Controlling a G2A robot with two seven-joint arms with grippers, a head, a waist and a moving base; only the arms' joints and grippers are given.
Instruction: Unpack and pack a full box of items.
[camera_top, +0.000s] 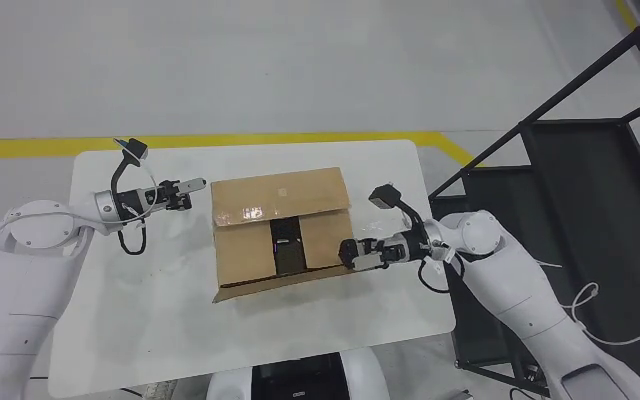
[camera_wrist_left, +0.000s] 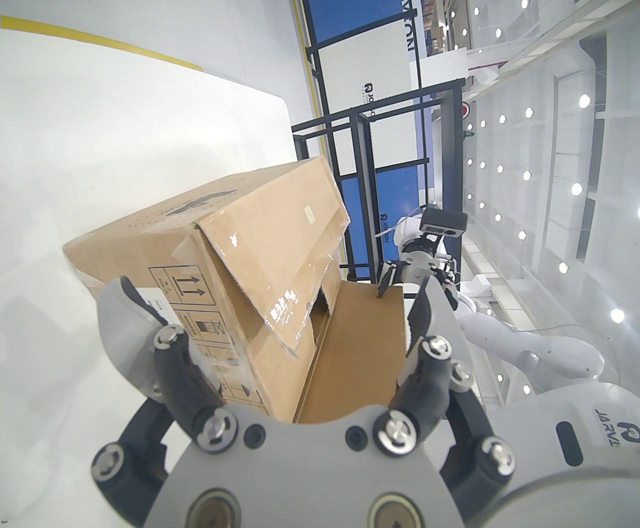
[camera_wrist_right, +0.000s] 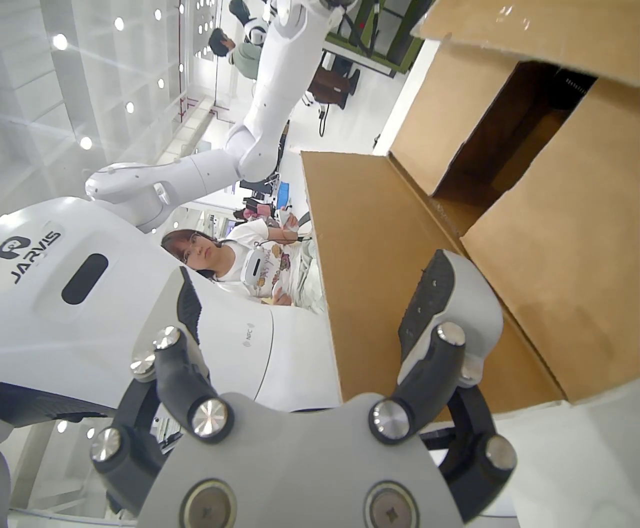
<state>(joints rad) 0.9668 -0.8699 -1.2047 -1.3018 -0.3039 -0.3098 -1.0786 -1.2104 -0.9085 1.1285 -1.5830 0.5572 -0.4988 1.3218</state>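
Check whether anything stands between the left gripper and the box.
Nothing visible does. The open left gripper faces the box from the side, just apart from it, with only bare table between them.

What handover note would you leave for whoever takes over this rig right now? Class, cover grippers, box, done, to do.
Left gripper: open, near one end of the box, not gripping it.
Right gripper: open, seemingly astride the edge of the raised near flap.
Box: mid-table, flaps partly open, something dark inside.
Done: flaps started.
To do: open fully, unpack, repack.
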